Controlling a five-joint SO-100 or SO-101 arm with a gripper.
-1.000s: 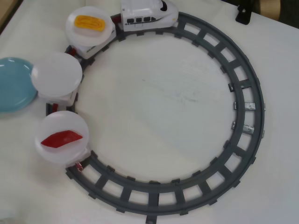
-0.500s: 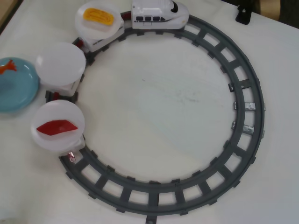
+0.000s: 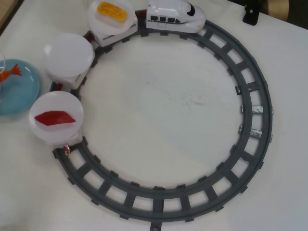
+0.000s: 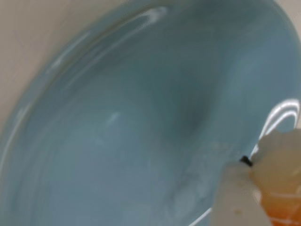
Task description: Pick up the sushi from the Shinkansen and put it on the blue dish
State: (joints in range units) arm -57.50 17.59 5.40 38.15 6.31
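Note:
The white Shinkansen (image 3: pixel 175 16) stands on the top arc of the track, pulling three cars topped by round white plates. The front plate holds a yellow egg piece (image 3: pixel 111 9), the middle plate (image 3: pixel 69 54) is bare, and the rear one holds a flat red piece (image 3: pixel 54 118). The blue dish (image 3: pixel 21 94) lies at the left edge, with the sushi's red-orange tail (image 3: pixel 10 73) over it. In the wrist view the dish (image 4: pixel 131 122) fills the frame. The pale orange sushi (image 4: pixel 282 174) is blurred at bottom right, held in my gripper (image 4: pixel 256 197) beside a whitish finger (image 4: pixel 233 200).
The grey circular track (image 3: pixel 255 110) rings the middle of the white table. A black bracket (image 3: pixel 250 14) stands at the top right, beyond the track. The dish lies just outside the track's left side, close to the two rear cars.
The train and its cars have run clockwise along the track. The sushi's tail has come into view over the blue dish from the left edge and moved slightly right.

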